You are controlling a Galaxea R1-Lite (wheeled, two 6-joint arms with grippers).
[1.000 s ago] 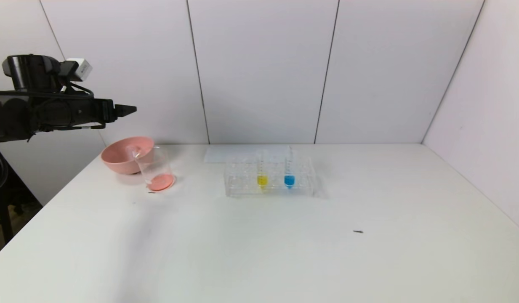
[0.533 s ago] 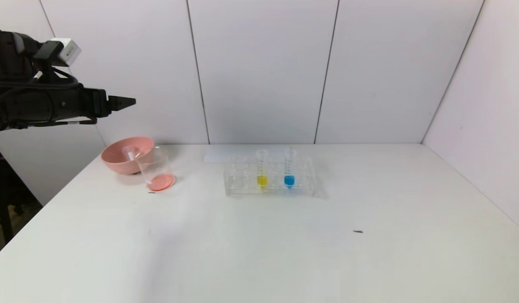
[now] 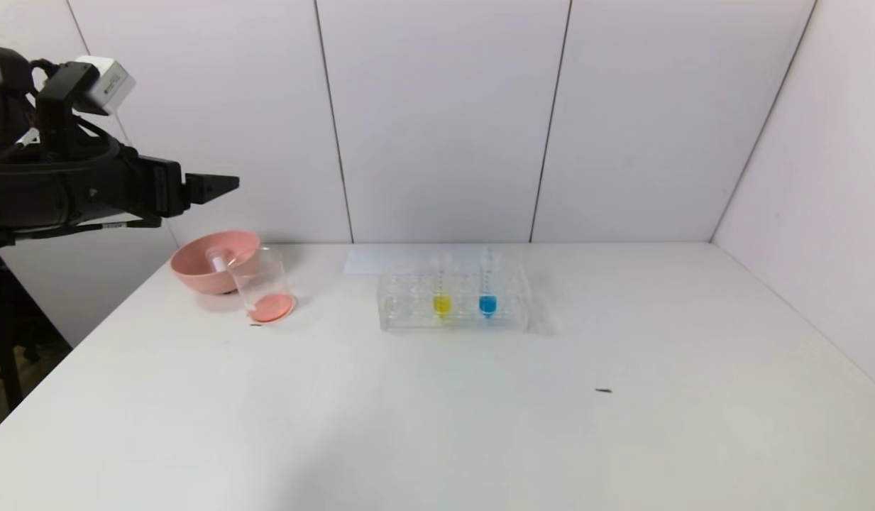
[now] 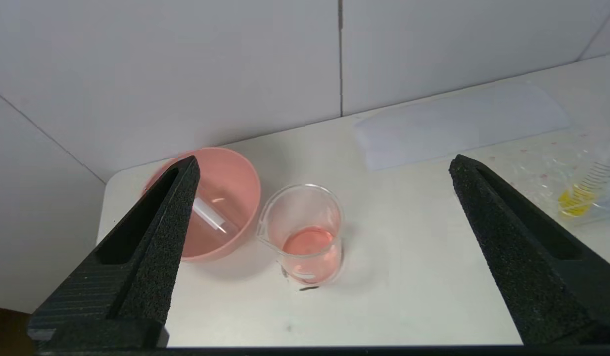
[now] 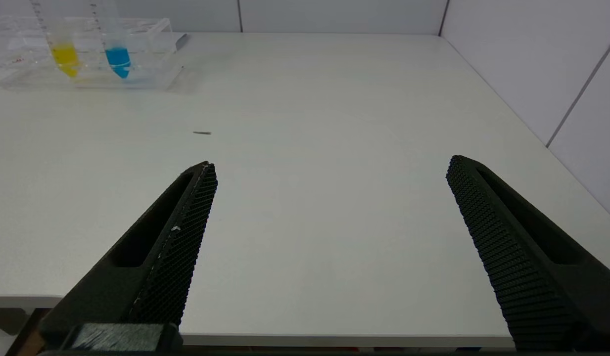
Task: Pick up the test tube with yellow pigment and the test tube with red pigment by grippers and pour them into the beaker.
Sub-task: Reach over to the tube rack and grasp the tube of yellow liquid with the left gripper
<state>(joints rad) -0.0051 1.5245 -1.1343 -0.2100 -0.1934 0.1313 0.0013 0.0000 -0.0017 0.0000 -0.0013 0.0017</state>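
So our left pincer [image 3: 221, 186] is hanging up in the air at the far left, above and a bit left of the pink plastic bowl [image 3: 203, 268], jaws spread wide with nothing between them. The right pincer [image 5: 329, 170] sits low at the near edge of the white table [image 3: 480, 411], jaws also wide apart and holding nothing.

The small clear glass beaker [image 3: 263, 287] stands on the table just right of the pink bowl, touching or nearly touching it, and it's got a shallow layer of pinkish-red liquid in the bottom. A clear tube [image 4: 211, 218] is lying tilted inside the pink bowl; we can't make out any colour in it.

The slim clear test tube with yellow liquid at its tip [image 3: 442, 287] is upright in the clear plastic rack [image 3: 409, 312], around the middle of the table, well right of the beaker. Right beside it on the right stands the blue-tipped tube [image 3: 487, 287]. A flat pale sheet [image 3: 380, 259] lies just behind the rack.
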